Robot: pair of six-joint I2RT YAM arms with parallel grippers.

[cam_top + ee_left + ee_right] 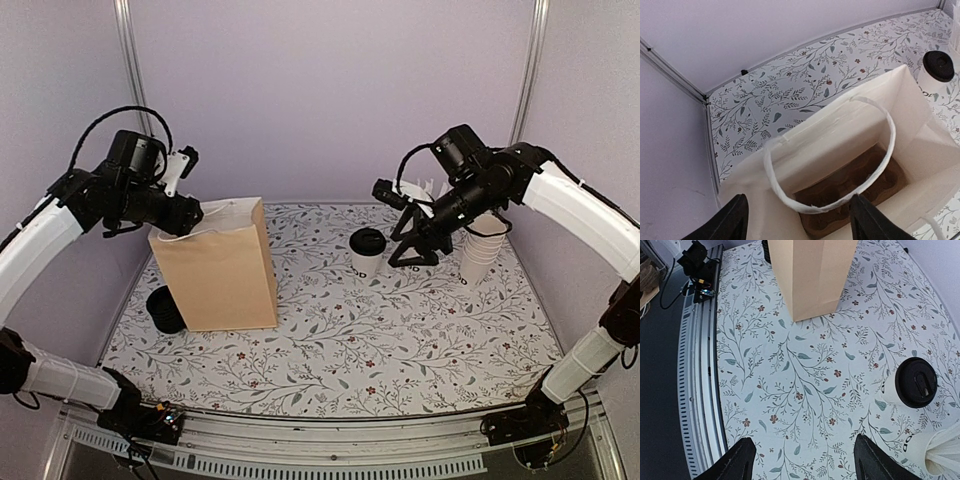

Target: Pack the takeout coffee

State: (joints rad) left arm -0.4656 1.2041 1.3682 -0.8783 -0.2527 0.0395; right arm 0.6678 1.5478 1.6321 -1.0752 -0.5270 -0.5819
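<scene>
One takeout coffee (367, 252), a white cup with a black lid, stands upright on the mat right of the brown paper bag (216, 268). It also shows in the right wrist view (914, 382) and the left wrist view (936, 70). My left gripper (190, 215) hovers open over the bag's mouth. Its fingertips (732, 220) flank the white handle loop (785, 195) without closing on it. A brown cup carrier (850, 197) lies in the bottom of the bag. My right gripper (408, 252) hangs open above bare mat just right of the coffee, holding nothing.
A stack of lidless white cups (480, 245) stands at the back right behind the right arm. Another white cup with white contents (935, 452) is next to the coffee. Black lids (163, 308) lie left of the bag. The metal rail (697, 390) runs along the near edge.
</scene>
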